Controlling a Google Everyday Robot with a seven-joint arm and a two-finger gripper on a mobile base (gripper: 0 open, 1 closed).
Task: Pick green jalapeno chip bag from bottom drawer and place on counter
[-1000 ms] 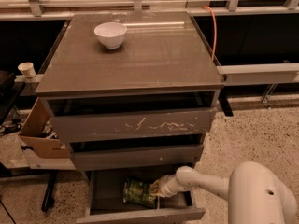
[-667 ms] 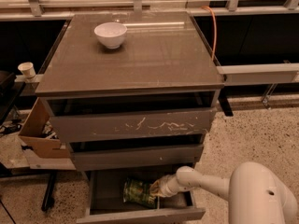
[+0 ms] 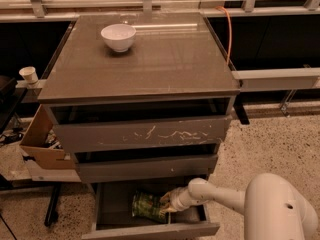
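Note:
The green jalapeno chip bag (image 3: 147, 206) lies on the dark floor of the open bottom drawer (image 3: 150, 230), left of centre. My gripper (image 3: 167, 204) reaches into the drawer from the right on a white arm (image 3: 220, 196), and its tip is at the bag's right edge, touching or almost touching it. The counter (image 3: 165, 59) is the glossy grey-brown slab on top of the drawer unit, with a white bowl (image 3: 118, 36) at its back left.
Above the open drawer are a plain middle drawer front (image 3: 147, 168) and a scratched top drawer front (image 3: 142, 134). A cardboard box (image 3: 42, 141) and a paper cup (image 3: 29, 74) sit at the left. A pale shelf (image 3: 160, 1) runs behind. An orange cable (image 3: 229, 29) hangs at the right.

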